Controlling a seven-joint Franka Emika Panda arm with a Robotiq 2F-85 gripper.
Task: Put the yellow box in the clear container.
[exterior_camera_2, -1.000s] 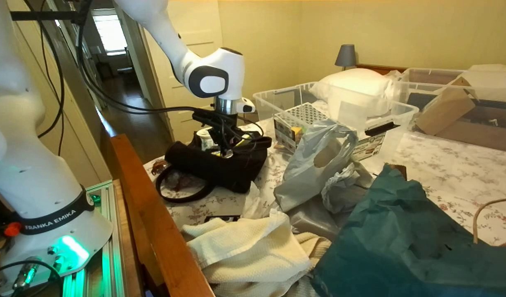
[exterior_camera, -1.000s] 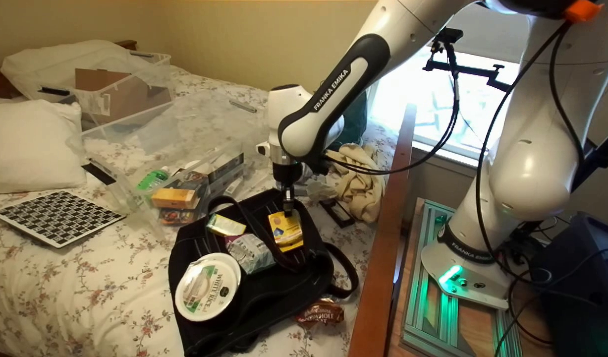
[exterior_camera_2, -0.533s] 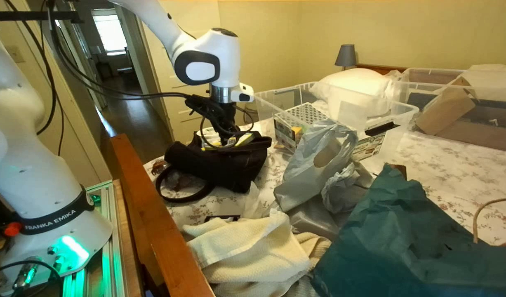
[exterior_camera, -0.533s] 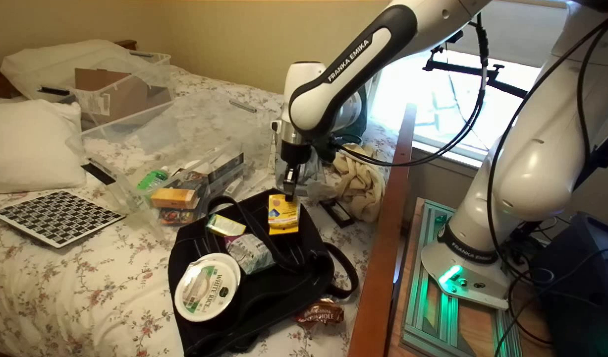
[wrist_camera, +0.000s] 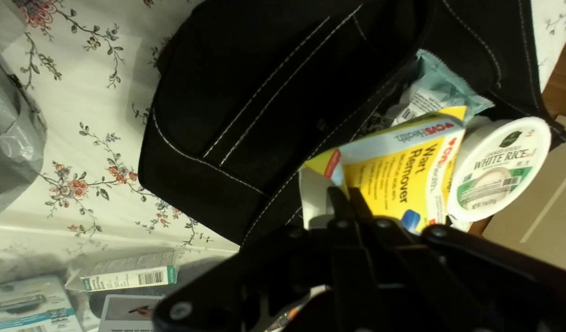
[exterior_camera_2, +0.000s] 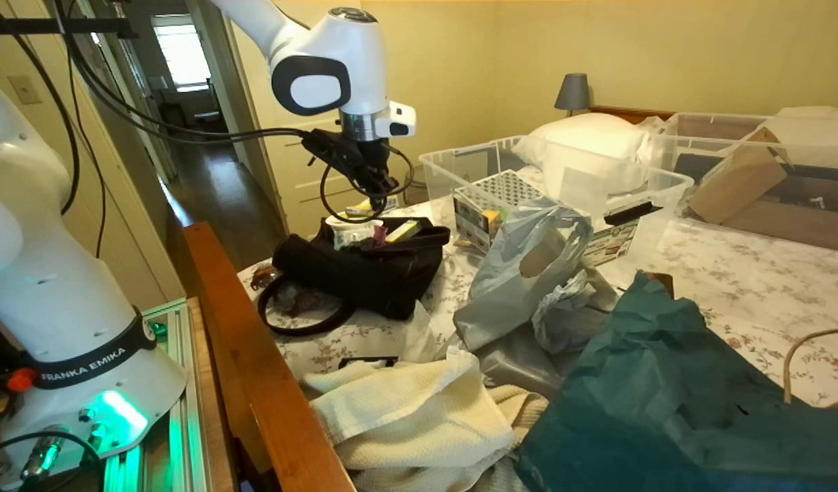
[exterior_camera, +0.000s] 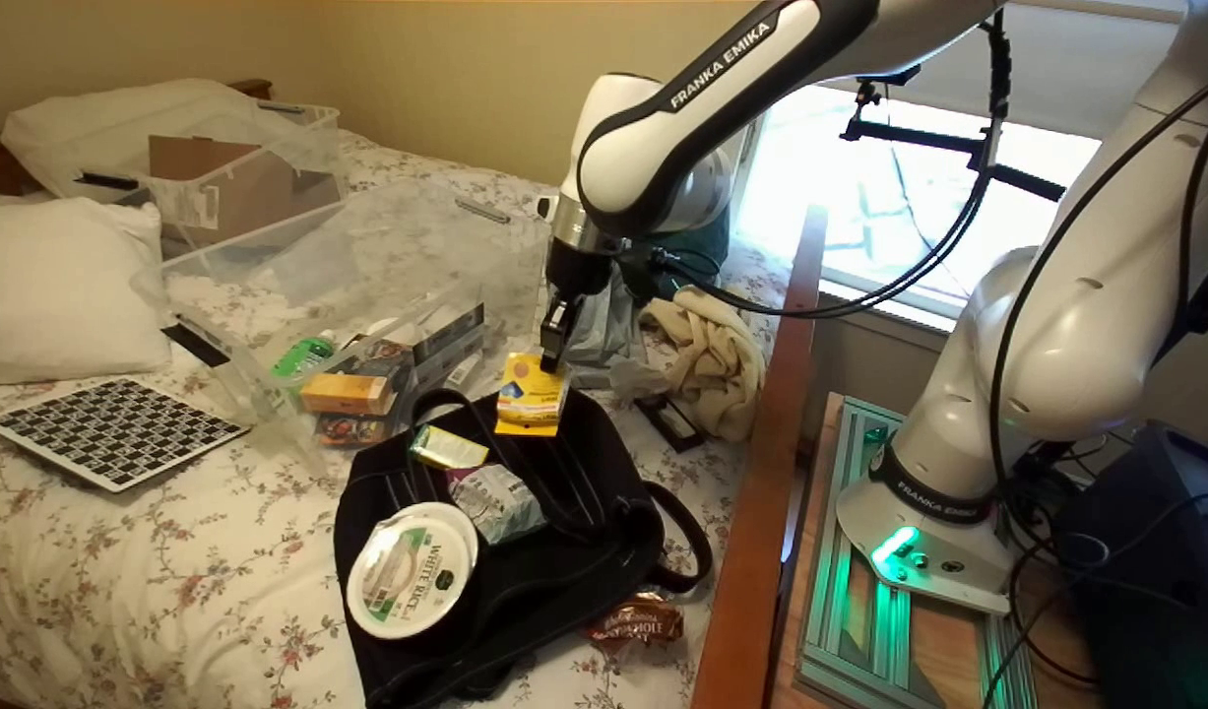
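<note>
The hand (exterior_camera: pixel 550 364) is clamped on the yellow box (exterior_camera: pixel 531 396), pinching it at one edge; in the wrist view the black fingers (wrist_camera: pixel 359 205) press close together there, beside a white end panel. The hand leans, and the box hangs tilted, its face reading "Wart Remover" in the wrist view. It is held over the black bag (exterior_camera: pixel 525 591), outside the clear container (exterior_camera_2: pixel 651 227).

In an exterior view, a green bottle (exterior_camera: pixel 303 357) and an orange box (exterior_camera: pixel 348 394) show inside that container. A grey plastic bag (exterior_camera_2: pixel 521 273) hides part of its near side in an exterior view.

In the black bag's mouth sit a pale box (exterior_camera: pixel 450 446), a silver packet (exterior_camera: pixel 495 502) and a tilted rice tub (exterior_camera: pixel 412 569). A strap (exterior_camera: pixel 490 433) passes between the pale box and the yellow one. A brown packet (exterior_camera: pixel 638 622) lies just beside the black bag.

A checkered board (exterior_camera: pixel 116 433) lies just beside the container, near a white pillow (exterior_camera: pixel 62 286). A second tub (exterior_camera_2: pixel 712 141) holds brown cardboard (exterior_camera_2: pixel 739 181). In an exterior view, a cream cloth (exterior_camera_2: pixel 412 410) and a crumpled green sheet (exterior_camera_2: pixel 658 403) fill the foreground, and a lamp (exterior_camera_2: pixel 573 92) stands at the back. A wooden rail (exterior_camera: pixel 771 512) runs between the black bag and the arm's base (exterior_camera: pixel 919 532).
</note>
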